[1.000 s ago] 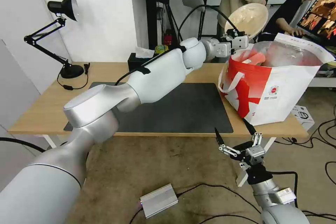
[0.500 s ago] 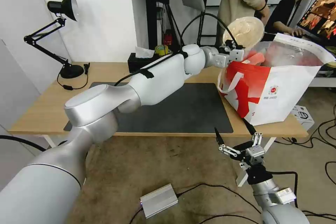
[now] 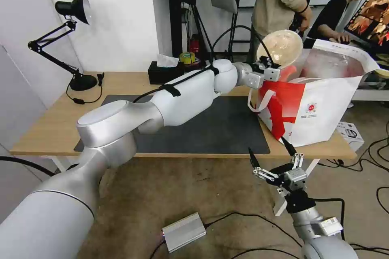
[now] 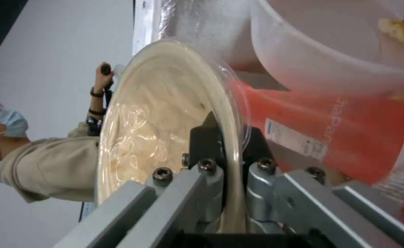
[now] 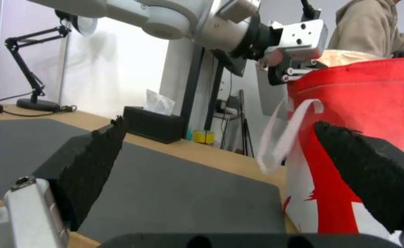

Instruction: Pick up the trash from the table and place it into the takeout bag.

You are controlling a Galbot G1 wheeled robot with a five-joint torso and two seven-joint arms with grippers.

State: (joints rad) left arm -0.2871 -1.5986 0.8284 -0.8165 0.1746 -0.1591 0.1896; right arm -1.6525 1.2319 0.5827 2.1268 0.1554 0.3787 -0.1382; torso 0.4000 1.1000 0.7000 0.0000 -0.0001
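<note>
Left end effector (image 3: 270, 66): clamped on pulp bowl (image 3: 280, 48) rim, lower than before, at bag (image 3: 320, 107) mouth.
Bag: on tabletop (image 3: 121, 83), shifted slightly.
Right end effector (image 3: 272, 156): fingers apart, unmoved below tabletop edge.

Count: 1 beige pulp bowl (image 3: 280, 47), 1 wide white plastic bowl (image 4: 321, 51) and 1 tall red drink cup (image 4: 321, 131) at 1 red-and-white takeout bag (image 3: 320, 109); 1 black tissue box (image 3: 162, 72), 1 black desk lamp (image 3: 69, 40).

Soft, even room light is filling the scene, glare is shining off the takeout bag (image 3: 324, 62)'s foil lining at two o'clock, and nearby gripper parts are blurring in both wrist views.
</note>
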